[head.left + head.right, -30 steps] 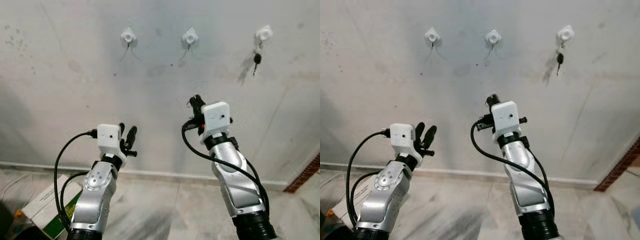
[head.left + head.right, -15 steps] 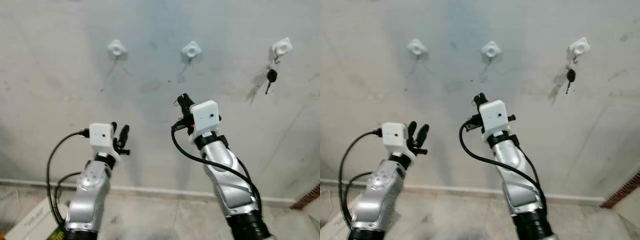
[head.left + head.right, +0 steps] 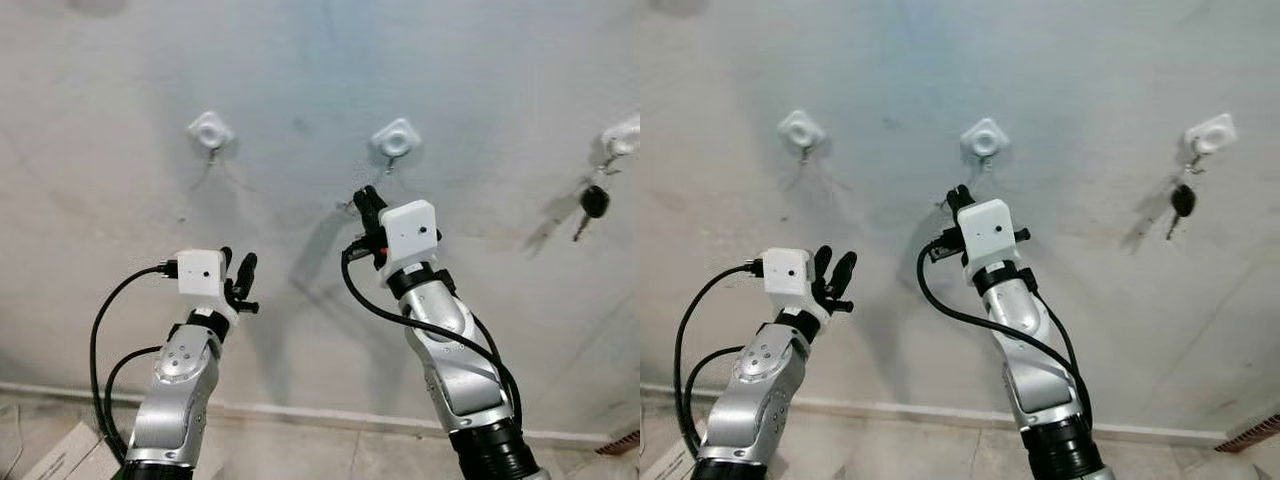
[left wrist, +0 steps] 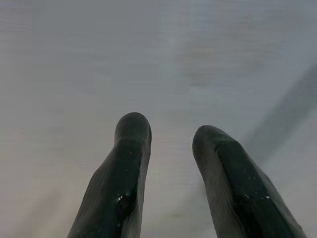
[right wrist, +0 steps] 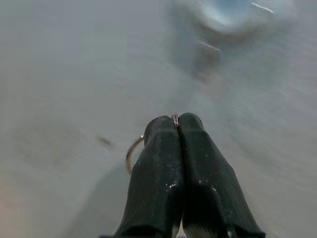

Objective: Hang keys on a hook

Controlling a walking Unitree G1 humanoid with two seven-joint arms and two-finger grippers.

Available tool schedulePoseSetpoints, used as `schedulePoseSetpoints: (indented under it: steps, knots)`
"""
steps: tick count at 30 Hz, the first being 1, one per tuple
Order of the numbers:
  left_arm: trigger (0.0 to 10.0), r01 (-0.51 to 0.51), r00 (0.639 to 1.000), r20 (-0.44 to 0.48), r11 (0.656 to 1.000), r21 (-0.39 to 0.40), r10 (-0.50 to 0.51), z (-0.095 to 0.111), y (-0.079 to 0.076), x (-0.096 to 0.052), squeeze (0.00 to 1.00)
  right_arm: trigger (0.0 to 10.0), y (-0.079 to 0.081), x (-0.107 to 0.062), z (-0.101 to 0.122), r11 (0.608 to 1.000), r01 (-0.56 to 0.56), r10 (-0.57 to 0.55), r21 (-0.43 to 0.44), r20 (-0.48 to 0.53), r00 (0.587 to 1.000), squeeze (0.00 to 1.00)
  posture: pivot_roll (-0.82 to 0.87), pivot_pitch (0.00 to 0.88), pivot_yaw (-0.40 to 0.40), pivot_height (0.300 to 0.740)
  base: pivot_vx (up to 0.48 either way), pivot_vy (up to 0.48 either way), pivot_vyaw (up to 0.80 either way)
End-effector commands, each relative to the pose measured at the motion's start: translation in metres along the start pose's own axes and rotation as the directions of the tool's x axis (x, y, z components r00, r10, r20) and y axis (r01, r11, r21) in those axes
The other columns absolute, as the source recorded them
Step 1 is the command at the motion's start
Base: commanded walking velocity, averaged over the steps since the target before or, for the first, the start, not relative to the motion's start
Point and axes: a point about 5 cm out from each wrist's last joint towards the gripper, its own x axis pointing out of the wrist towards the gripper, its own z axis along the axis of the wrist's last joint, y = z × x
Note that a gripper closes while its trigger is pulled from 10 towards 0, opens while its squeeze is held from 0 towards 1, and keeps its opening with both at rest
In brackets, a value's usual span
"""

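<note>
A pale wall point(image 3: 480, 90) carries three white hooks: upper left point(image 3: 210, 130), the middle hook point(image 3: 396, 138), and far right point(image 3: 622, 135) with a hung key point(image 3: 592, 203). My right end effector point(image 3: 366, 200) sits just under the middle hook. Left wrist view: my left end effector point(image 4: 171, 136) fingers stand apart. Right wrist view: fingers pressed together on a thin key ring point(image 5: 132, 151), hook blurred above.

Left gripper point(image 4: 171, 134), 2 black fingers point(image 4: 130, 148) spread apart, pointing at pale grey wall point(image 4: 99, 59)

Stereo head pair facing the wall point(image 3: 120, 90) from nearby, both sharing its three hooks, each wrist camera looking along its fingers, close to that wall
</note>
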Motion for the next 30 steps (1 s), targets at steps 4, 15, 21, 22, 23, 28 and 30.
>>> schedulePoseSetpoints:
  steps: [4,15,21,22,23,28,30]
  knots:
    - [10.0,0.013,1.0,0.014,0.999,0.048,-0.014,0.003,0.002,-0.003,0.0,10.0,0.006,0.002,0.007,1.0,-0.026,0.026,0.001,0.026,0.999,0.0,-0.03,0.026,0.039,0.74,0.0,0.0,0.0]
    - [10.0,-0.002,1.0,-0.006,1.0,0.03,0.002,-0.001,0.004,-0.012,0.0,10.0,0.0,-0.017,0.003,0.999,-0.029,0.029,-0.012,-0.005,1.0,0.0,-0.03,0.034,0.032,0.74,0.0,0.0,0.0]
    - [10.0,-0.006,1.0,-0.015,0.999,0.04,0.007,-0.001,0.011,-0.03,0.0,10.0,-0.011,-0.042,0.001,1.0,-0.004,0.003,-0.006,-0.054,0.999,0.0,-0.04,0.042,0.029,0.74,0.0,0.0,0.0]
    - [10.0,-0.008,1.0,-0.017,0.999,0.048,0.009,-0.001,0.012,-0.033,0.0,10.0,-0.014,-0.047,0.0,1.0,0.004,-0.005,-0.008,-0.064,0.998,0.0,-0.04,0.042,0.029,0.74,0.0,0.0,0.0]
    - [10.0,-0.008,1.0,-0.023,0.999,0.052,0.009,-0.001,0.014,-0.039,0.0,10.0,-0.019,-0.058,-0.001,1.0,0.02,-0.021,-0.009,-0.086,0.996,0.0,-0.04,0.05,0.026,0.74,0.0,0.0,0.0]
    - [10.0,-0.008,0.999,-0.044,0.997,0.074,0.011,-0.003,0.017,-0.051,0.0,10.0,-0.026,-0.078,-0.003,0.999,0.047,-0.048,-0.012,-0.138,0.989,0.0,-0.04,0.056,0.027,0.74,0.0,0.0,0.0]
    - [10.0,-0.009,0.998,-0.058,0.996,0.084,0.014,-0.005,0.018,-0.056,0.0,10.0,-0.029,-0.088,-0.005,0.998,0.066,-0.067,-0.014,-0.171,0.983,0.0,-0.05,0.057,0.03,0.74,0.0,0.0,0.0]
